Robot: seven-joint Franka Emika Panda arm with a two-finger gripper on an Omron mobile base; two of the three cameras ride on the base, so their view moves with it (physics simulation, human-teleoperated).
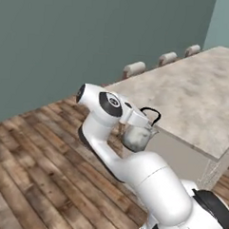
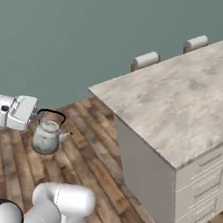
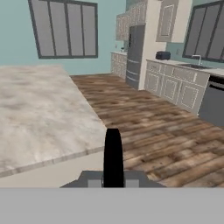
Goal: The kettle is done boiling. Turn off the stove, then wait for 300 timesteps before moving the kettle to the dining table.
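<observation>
Hand (image 2: pixel 39 114) grips squat metal kettle's (image 2: pixel 46 135) thin handle.

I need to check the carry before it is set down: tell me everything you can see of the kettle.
The kettle is small, squat, silver-grey metal, with a short spout and a thin black arched handle. It hangs tilted towards its spout in the air from the gripper, whose jaws are shut on the handle. It is over the wooden floor, beside the dining table, touching neither.
</observation>
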